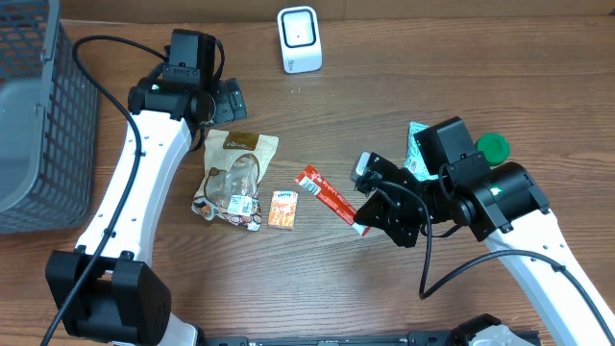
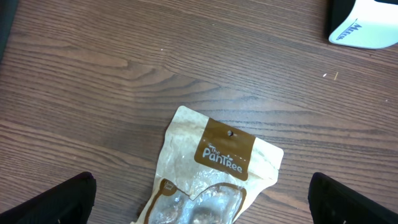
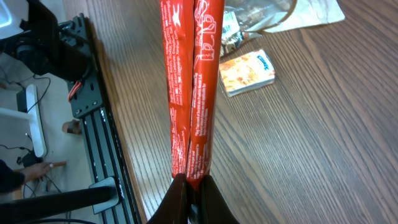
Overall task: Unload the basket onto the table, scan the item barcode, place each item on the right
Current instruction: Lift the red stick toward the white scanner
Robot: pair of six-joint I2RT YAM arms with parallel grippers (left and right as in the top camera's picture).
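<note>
A long red snack packet (image 1: 327, 193) sticks out to the left from my right gripper (image 1: 361, 223), which is shut on its end. In the right wrist view the red packet (image 3: 189, 87) runs straight up from the pinching gripper (image 3: 194, 186), above the wood table. The white barcode scanner (image 1: 299, 38) stands at the back of the table, also showing as the white scanner (image 2: 367, 25) in the left wrist view. My left gripper (image 1: 223, 99) is open and holds nothing. It hovers over the top of a brown-and-cream pouch (image 2: 214, 168), with its black fingertips (image 2: 56, 199) wide apart.
A grey plastic basket (image 1: 38, 125) fills the far left. The pouch (image 1: 235, 178) and a small orange box (image 1: 282, 209) lie mid-table. A teal packet (image 1: 418, 144) and a green lid (image 1: 493, 147) sit behind the right arm. The table's front edge and a rail (image 3: 93, 124) lie below the red packet.
</note>
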